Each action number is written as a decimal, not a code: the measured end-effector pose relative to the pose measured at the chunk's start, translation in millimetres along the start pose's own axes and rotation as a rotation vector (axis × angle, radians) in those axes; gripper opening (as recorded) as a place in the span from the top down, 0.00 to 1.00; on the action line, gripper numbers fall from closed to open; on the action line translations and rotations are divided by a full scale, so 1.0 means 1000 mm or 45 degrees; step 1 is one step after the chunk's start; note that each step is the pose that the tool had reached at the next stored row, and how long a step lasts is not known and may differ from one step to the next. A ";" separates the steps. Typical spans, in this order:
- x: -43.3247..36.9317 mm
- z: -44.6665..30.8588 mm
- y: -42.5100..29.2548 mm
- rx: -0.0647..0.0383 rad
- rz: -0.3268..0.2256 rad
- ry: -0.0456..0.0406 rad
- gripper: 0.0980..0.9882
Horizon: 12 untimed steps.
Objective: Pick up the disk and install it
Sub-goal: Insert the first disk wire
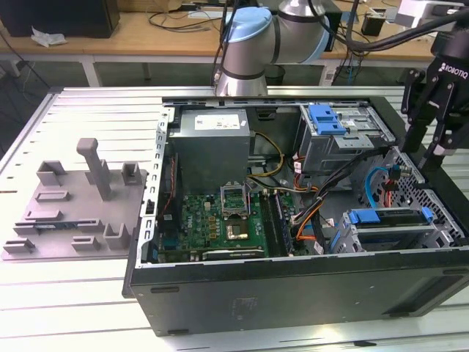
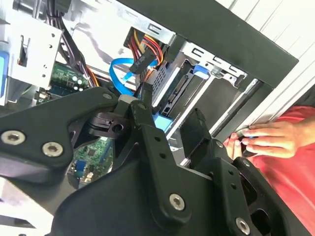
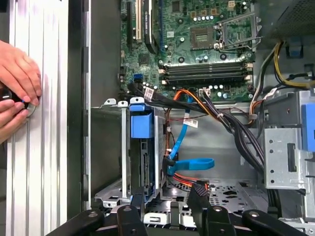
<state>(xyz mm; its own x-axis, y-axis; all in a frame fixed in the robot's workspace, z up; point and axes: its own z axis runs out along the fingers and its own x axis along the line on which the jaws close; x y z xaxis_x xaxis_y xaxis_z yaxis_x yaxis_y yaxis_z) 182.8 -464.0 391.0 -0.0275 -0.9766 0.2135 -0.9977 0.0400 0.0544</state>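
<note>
The disk (image 1: 392,218) sits on edge in the lower drive cage of the open computer case (image 1: 293,290), its blue rail tab (image 1: 364,216) facing the motherboard. In the first wrist view the disk (image 3: 146,164) shows edge-on under the blue tab (image 3: 141,125). The second wrist view shows its connector edge (image 2: 178,93). My gripper (image 1: 423,155) hangs above the case's side at the exterior view's right, apart from the disk. In both wrist views the gripper (image 3: 167,201) (image 2: 170,114) is open with nothing between its fingers.
A person's hand (image 3: 17,83) (image 2: 261,140) rests on the table beside the case wall. A blue data cable (image 3: 189,164) and bundled wires (image 3: 231,123) lie by the cage. A bright blue latch (image 1: 326,119) tops the upper bay. A grey holder (image 1: 73,205) stands at the exterior view's left.
</note>
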 end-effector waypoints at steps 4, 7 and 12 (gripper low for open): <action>-0.0033 0.0014 -0.0021 -0.001 0.031 0.015 0.54; -0.0050 0.0018 -0.0044 -0.001 0.055 0.041 0.54; -0.0120 0.0006 -0.0077 0.010 0.076 0.118 0.54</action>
<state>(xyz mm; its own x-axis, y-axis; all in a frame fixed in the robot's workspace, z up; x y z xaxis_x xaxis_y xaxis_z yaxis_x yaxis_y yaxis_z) 190.8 -452.7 387.4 -0.0818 -0.9486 0.3057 -0.9949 0.0958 0.0311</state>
